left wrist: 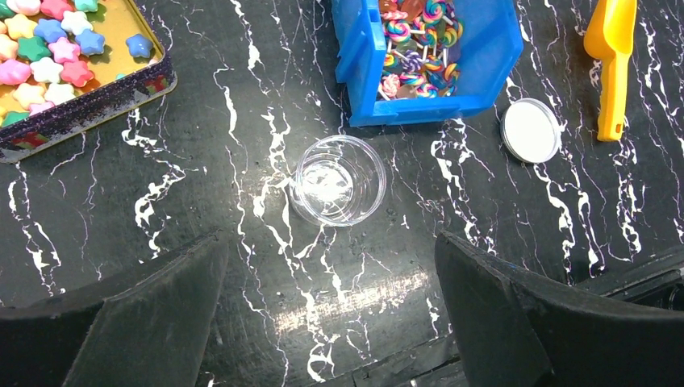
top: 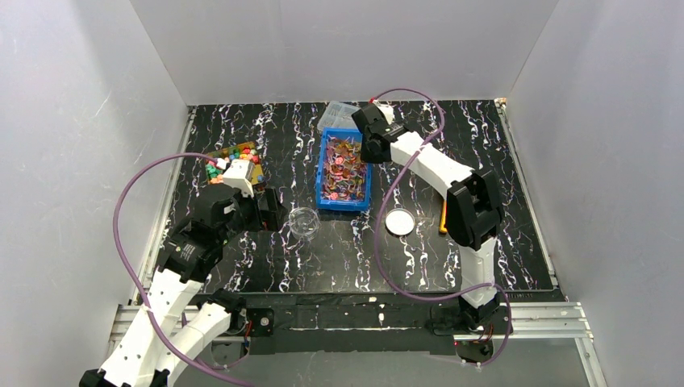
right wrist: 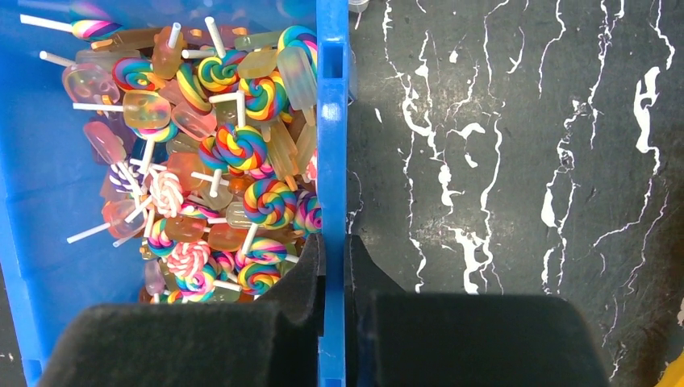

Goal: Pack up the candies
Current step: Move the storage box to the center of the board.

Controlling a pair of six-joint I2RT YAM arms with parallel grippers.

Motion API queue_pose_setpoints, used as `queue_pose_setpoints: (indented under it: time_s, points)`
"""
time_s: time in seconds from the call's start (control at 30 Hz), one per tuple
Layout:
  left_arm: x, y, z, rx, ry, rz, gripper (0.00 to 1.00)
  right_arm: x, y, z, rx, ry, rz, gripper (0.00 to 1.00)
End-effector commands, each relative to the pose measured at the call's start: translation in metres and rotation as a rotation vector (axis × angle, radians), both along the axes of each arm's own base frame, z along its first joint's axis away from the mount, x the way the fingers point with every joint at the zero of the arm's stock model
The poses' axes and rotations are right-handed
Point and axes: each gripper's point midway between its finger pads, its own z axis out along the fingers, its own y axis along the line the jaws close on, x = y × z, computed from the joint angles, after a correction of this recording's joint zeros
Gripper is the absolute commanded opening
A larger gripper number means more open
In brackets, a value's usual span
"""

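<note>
The candies are small rainbow lollipops and ice-lolly pieces [right wrist: 234, 149] heaped in a blue bin [right wrist: 332, 121], plus coloured star pieces [left wrist: 48, 48] in a shallow tin [left wrist: 89, 97]. My right gripper [right wrist: 333, 242] is shut on the blue bin's right wall, one finger inside among the lollipops and one outside. From above it sits at the bin's far right corner [top: 369, 153]. A clear cup [left wrist: 339, 179] stands empty on the table just ahead of my left gripper [left wrist: 329, 242]. That gripper is wide open, holds nothing, and hovers by the cup [top: 303, 222].
A white round lid [top: 399, 222] lies right of the cup, with a yellow scoop [top: 443, 218] beyond it. A clear compartment box [top: 337, 115] sits behind the blue bin [top: 323, 173]. The tin [top: 234, 157] is at the far left. White walls enclose the black marbled table.
</note>
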Motion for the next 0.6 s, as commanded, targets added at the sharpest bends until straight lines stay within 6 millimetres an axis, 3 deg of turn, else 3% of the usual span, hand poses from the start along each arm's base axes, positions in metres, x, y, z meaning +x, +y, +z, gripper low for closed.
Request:
queue_pose_setpoints:
  time_s: [0.0, 0.27, 0.47, 0.57]
  points:
    - [0.001, -0.003, 0.010, -0.014, -0.026, -0.014, 0.99, 0.019, -0.048, 0.011, -0.059, -0.039, -0.075, 0.01]
    - [0.002, -0.004, 0.008, -0.011, -0.017, -0.020, 0.99, 0.019, -0.082, 0.012, -0.065, -0.038, -0.125, 0.01]
    - [0.003, -0.005, 0.006, -0.007, -0.008, -0.020, 0.99, 0.019, -0.078, 0.010, -0.048, -0.030, -0.064, 0.01]
    - [0.004, -0.005, 0.004, -0.004, -0.003, -0.021, 0.99, 0.019, -0.079, 0.015, -0.058, -0.039, -0.046, 0.16]
